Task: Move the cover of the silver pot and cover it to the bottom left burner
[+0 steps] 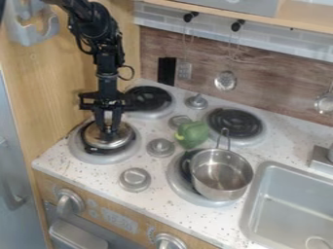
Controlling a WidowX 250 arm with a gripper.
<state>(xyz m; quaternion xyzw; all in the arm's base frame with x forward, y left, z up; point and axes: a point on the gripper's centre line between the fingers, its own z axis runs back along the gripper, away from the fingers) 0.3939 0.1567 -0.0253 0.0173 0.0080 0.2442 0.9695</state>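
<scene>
And here we are at the silver pot (pixel 223 178), standing uncovered on the bottom right burner (pixel 179 187), its handle (pixel 223 138) pointing up toward the wall. Look well to the left of that pot: there's the cover (pixel 107 143), roughly level over the bottom left burner (pixel 85 153), with dark coil peeking out around its edge. The black gripper (pixel 107 128) hangs straight down right at the top of that cover, left of the pot, and the jaws? Can't tell from here whether they're clenched on it or released! Just behind the pot, a touch to its left, sits a green pepper (pixel 193 134). Straight behind the pot, past the pepper, is the rear right burner (pixel 234 122); farther back and left of the pot, the rear left burner (pixel 149 100). One round knob (pixel 160 147) stands between pot and cover, another (pixel 135 180) left of the pot, nearer the front edge. To the pot's right, the grey sink (pixel 286 206), and on the wall behind the pot, a hanging ladle (pixel 226 80).
</scene>
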